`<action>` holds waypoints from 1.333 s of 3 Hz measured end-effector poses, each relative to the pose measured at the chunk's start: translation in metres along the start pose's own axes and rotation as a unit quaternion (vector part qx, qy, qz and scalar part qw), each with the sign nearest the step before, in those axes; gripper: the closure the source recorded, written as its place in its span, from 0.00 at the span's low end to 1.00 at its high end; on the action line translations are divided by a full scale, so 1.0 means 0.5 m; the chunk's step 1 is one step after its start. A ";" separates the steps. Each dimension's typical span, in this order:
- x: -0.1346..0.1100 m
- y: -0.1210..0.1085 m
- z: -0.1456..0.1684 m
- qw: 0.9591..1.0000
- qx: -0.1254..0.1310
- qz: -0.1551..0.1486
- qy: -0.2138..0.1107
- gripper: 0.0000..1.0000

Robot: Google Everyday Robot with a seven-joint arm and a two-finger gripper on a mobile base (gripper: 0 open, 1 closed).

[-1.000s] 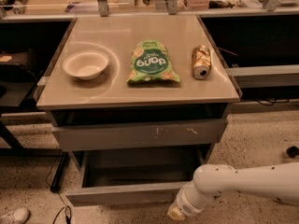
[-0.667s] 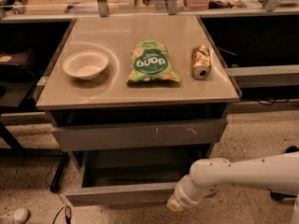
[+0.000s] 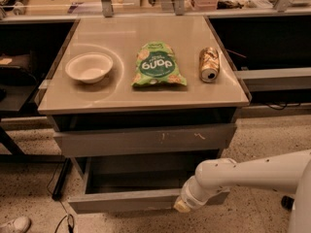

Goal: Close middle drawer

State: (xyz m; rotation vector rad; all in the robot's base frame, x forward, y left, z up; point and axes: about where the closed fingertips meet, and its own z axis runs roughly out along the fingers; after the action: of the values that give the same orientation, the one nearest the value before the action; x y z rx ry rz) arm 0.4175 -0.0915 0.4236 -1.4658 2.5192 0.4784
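The middle drawer (image 3: 121, 201) stood pulled well out below the counter (image 3: 121, 95) — closing was not yet done. The hand (image 3: 182, 206) sat at the drawer front, right of centre; we could not tell its opening or hold.

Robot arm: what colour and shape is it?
The arm is smooth, creamy white and round like a tube, with a ringed joint near its end. No cables show. Its gripper, a pale yellowish tip, is at the middle drawer's front.
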 end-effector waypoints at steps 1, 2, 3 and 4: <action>0.000 0.000 0.000 1.000 0.000 0.000 0.000 0.57; 0.000 0.000 0.000 1.000 0.000 0.000 0.000 0.35; 0.000 0.000 0.000 1.000 0.000 0.000 0.000 0.12; 0.000 0.000 0.000 1.000 0.000 0.000 0.000 0.00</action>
State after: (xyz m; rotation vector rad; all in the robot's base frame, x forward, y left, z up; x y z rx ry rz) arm 0.4174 -0.0914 0.4236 -1.4660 2.5192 0.4785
